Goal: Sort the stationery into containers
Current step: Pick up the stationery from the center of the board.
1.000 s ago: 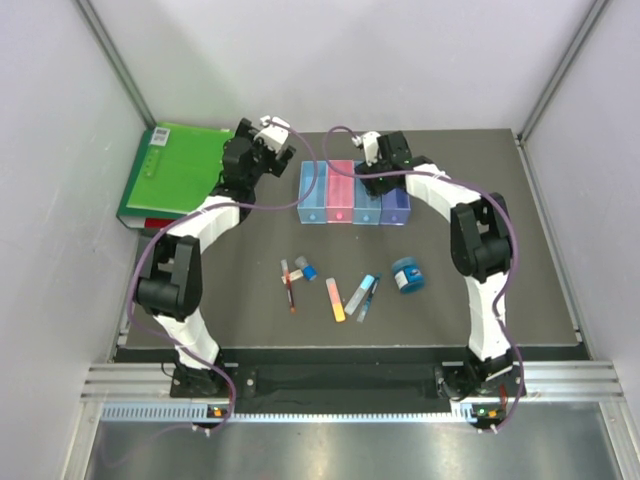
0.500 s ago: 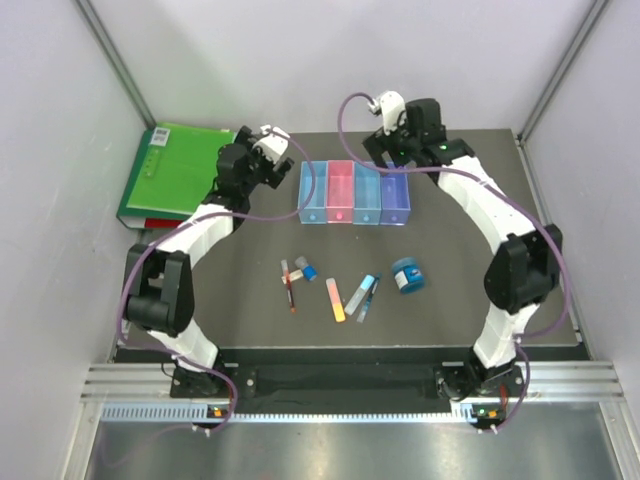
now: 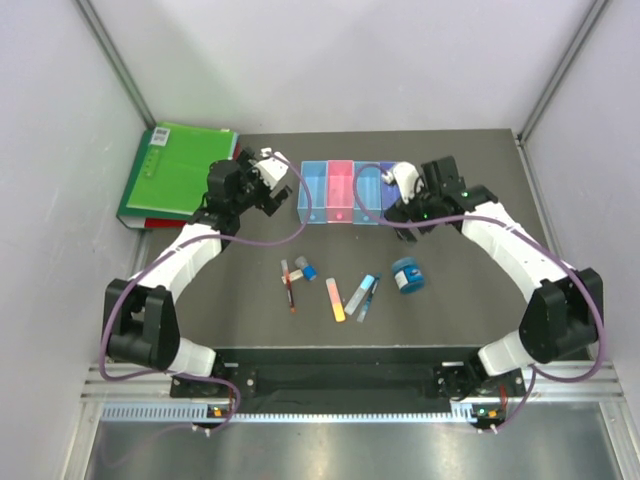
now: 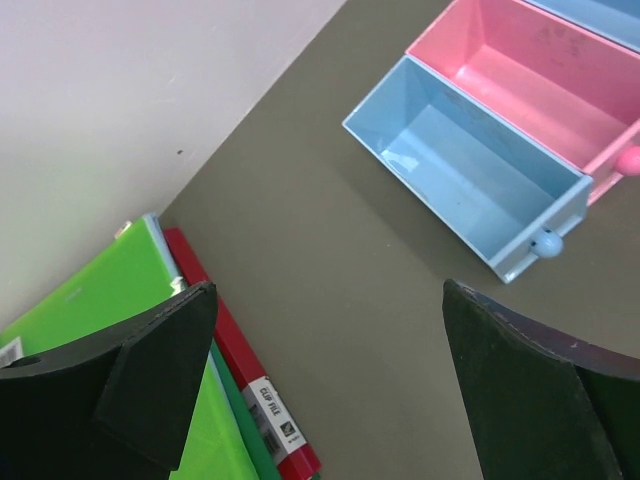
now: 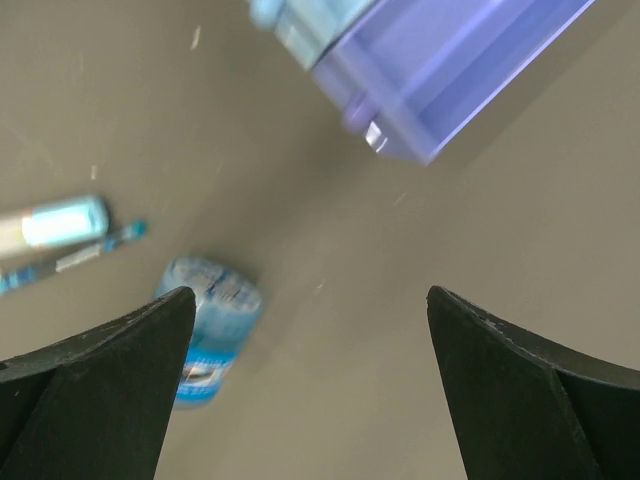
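- Stationery location: spread loose on tabletop (image 3: 500, 290), between arm bases and containers (image 3: 341, 192); well apart from both pincers except at the right end.
- Order, left to right: thin red pen (image 3: 290, 290), tiny blue-capped piece (image 3: 309, 271), orange-pink flat stick (image 3: 336, 300), grey flat stick (image 3: 357, 294), thin blue pen (image 3: 371, 296), round blue jar.
- Right pincer (image 5: 308, 300): jaws spread wide, gripping nothing; hovers just in front of purple bin (image 5: 450, 70).
- Left pincer (image 4: 328, 290): jaws spread wide, gripping nothing; hangs over bare tabletop between green folder (image 4: 110, 300) and leftmost light blue bin (image 4: 460, 180).
- Governing relation: jar lies base-ward of right pincer, low and left in the right wrist view, close beside the left finger. Judged the nearest item, with the right arm the nearer one.
- Long axes: pens and sticks run roughly near-to-far, slightly tilted; likely calls for jaws set across that line. Jar's own axis: cannot tell through the blur.
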`<state>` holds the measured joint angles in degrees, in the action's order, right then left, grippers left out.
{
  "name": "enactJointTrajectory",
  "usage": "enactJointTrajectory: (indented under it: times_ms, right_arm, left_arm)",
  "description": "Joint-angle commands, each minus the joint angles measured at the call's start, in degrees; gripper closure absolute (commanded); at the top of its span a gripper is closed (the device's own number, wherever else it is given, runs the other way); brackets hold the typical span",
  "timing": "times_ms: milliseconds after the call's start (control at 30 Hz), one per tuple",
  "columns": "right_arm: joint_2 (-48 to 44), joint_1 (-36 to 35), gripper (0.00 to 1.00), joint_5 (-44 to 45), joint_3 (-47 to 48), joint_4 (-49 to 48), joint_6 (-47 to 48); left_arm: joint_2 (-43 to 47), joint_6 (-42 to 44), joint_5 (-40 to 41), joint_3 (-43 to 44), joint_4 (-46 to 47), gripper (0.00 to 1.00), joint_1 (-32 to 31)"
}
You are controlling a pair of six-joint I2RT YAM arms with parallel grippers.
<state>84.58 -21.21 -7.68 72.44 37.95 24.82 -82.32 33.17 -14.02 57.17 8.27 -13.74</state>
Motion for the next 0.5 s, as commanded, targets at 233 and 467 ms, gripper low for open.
enactJointTrajectory:
  times_ms: [233,467]
  right_arm:
    - [-10.04,-1.02,0.0,-0.93,-16.19,0.28,-1.43]
    - [-11.89,-1.38,0.0,-3.83,-20.5,0.19,-3.63]
  left_arm:
    - [3.84,1.55,-3.47,-1.18,-3.17,0.01,-1.82]
    - [3.31,2.43,-3.29,-0.13,-3.26,0.01,-2.08]
